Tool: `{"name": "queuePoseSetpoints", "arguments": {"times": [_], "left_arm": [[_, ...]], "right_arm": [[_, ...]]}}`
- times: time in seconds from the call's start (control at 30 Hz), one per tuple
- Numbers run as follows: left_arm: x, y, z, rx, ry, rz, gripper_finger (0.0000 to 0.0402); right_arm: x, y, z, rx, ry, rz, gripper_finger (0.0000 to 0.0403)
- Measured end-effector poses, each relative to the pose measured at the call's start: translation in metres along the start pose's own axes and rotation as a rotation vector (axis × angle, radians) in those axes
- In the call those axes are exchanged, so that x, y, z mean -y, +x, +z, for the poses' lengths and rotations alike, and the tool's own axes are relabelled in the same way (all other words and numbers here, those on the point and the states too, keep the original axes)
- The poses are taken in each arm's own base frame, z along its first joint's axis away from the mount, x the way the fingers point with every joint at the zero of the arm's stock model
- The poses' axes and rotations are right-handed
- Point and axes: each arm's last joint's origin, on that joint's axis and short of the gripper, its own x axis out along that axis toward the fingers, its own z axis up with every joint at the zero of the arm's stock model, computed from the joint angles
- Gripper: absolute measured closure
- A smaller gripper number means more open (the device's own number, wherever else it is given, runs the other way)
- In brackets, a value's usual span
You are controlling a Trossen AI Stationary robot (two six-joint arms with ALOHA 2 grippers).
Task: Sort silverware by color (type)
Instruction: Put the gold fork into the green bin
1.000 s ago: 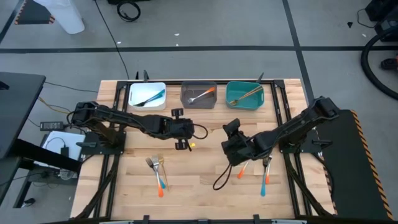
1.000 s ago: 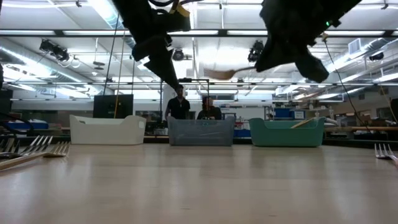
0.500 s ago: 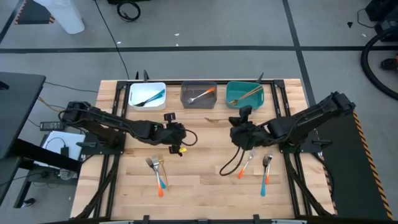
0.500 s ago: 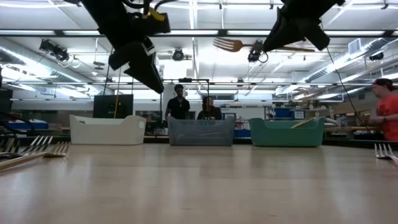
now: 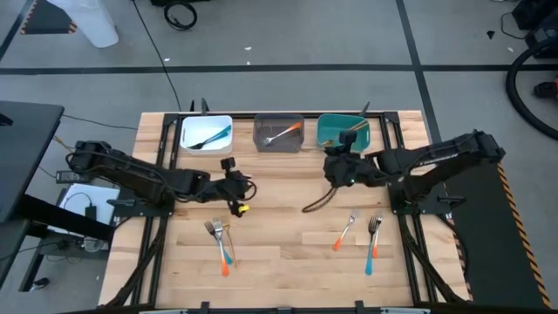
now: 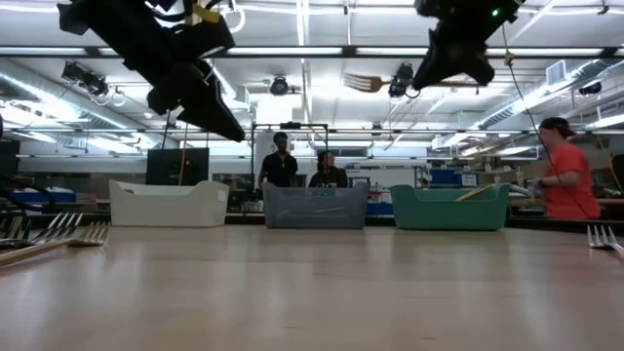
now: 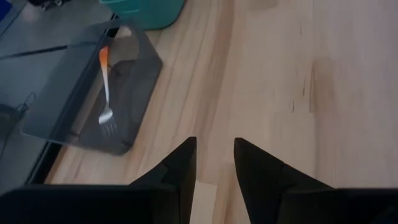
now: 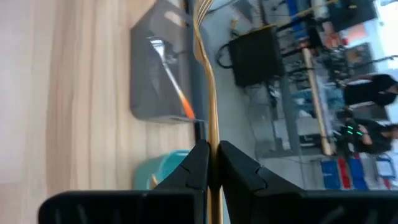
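Right gripper point(image 8: 212, 163) clamps a gold fork point(image 8: 206, 68), held above the table just at seven o'clock of the teal bin point(image 5: 332, 128). Left gripper point(image 7: 215, 163) hangs parted, empty.

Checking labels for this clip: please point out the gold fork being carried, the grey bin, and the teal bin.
gold fork point(image 8: 212, 118), right wrist view, on its handle ahead of the right hand.
grey bin point(image 5: 279, 145), high view, on its near wall.
teal bin point(image 6: 448, 211), low view, on its front wall.

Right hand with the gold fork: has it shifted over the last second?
Yes. The right hand carried the gold fork from mid-table toward the teal bin, now just short of it.
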Motion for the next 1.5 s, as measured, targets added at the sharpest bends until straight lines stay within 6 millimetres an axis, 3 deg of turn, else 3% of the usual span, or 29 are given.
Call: {"name": "queuePoseSetpoints", "arguments": {"times": [0.6,0.97,1.2,1.5], "left_arm": [[-0.001,0.003,0.004,0.05,-0.157,0.005,0.0285],[-0.001,0.003,0.006,0.071,-0.17,0.004,0.0285],[-0.001,0.003,0.006,0.069,-0.166,0.004,0.0285],[-0.001,0.003,0.005,0.068,-0.166,0.004,0.0285]], "right_arm": [[0.039,0.047,-0.049,-0.271,-0.145,0.181,0.0367],[0.061,0.068,-0.075,-0.379,-0.469,0.248,0.0368],[0.064,0.094,-0.092,-0.457,-0.617,0.358,0.0368],[0.058,0.13,-0.104,-0.435,-0.612,0.491,0.0369]]}}
